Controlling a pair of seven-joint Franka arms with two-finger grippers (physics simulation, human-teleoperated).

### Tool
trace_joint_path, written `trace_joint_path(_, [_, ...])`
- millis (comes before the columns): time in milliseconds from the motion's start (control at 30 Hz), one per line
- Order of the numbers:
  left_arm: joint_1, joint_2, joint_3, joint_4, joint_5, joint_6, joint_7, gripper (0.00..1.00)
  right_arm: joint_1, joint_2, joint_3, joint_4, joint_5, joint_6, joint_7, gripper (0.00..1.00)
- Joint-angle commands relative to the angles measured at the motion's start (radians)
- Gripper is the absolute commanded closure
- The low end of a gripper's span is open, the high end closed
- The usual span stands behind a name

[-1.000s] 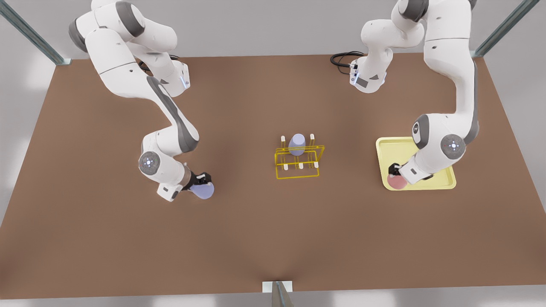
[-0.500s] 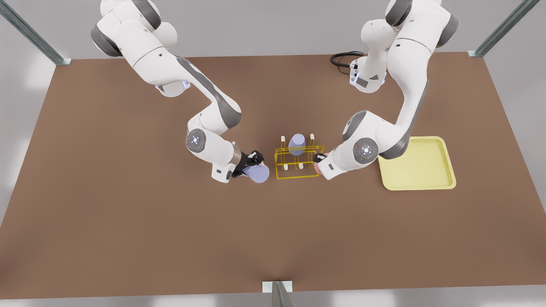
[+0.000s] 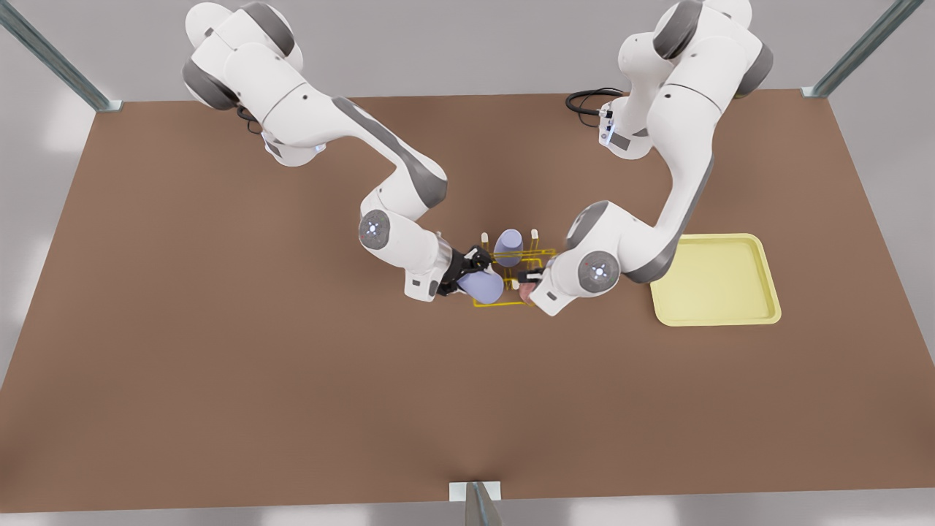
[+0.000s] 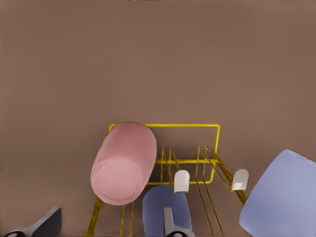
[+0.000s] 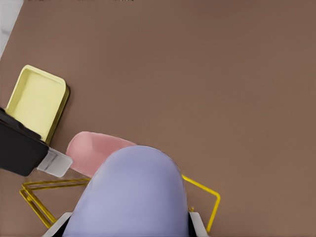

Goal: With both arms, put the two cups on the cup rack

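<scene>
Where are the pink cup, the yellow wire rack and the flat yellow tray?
pink cup (image 4: pixel 123 165): left wrist view, on its rounded side wall.
cup rack (image 4: pixel 168 125): left wrist view, on its far wire rail.
tray (image 3: pixel 712 281): front view, on its bare floor.

Tray (image 3: pixel 760 252) lies right of the rack (image 3: pixel 544 256) — no cup on it.

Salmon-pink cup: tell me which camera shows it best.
Left wrist view: the salmon-pink cup shows whole, tilted over the yellow rack. The right wrist view shows its side behind the lavender cup; the front view, just a sliver at the rack.
</scene>
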Motion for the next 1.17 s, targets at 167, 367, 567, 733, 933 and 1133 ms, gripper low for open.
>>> trace_joint_path(167, [0.221, -0.084, -0.002, 0.356, 0.182, -0.476, 0.392, 0.0, 0.003, 0.015, -0.001, -0.005, -0.004, 0.021, -0.004, 0.15])
trace_joint_path(367, [-0.081, -0.342, 0.501, 0.125, 0.035, -0.374, 0.675, 0.0, 0.013, 0.029, -0.003, 0.001, -0.005, 0.021, -0.004, 0.0])
trace_joint_path(567, [-0.071, -0.317, 0.503, 0.123, 0.033, -0.388, 0.675, 0.0, 0.013, 0.031, -0.003, 0.014, -0.007, 0.02, -0.007, 0.0])
trace_joint_path(733, [-0.038, -0.32, 0.504, 0.128, 0.035, -0.417, 0.853, 0.0, -0.023, -0.022, -0.227, 0.389, -0.159, -0.71, 0.061, 0.0])
trace_joint_path(933, [-0.046, -0.282, 0.5, 0.261, 0.028, -0.469, 0.854, 0.0, -0.127, -0.244, -0.487, 0.39, -0.424, -1.165, 0.133, 0.0])
trace_joint_path(1133, [-0.045, -0.268, 0.501, 0.261, 0.035, -0.47, 0.85, 0.0, -0.257, -0.523, -0.372, 0.128, -0.426, -1.152, 0.124, 0.0])
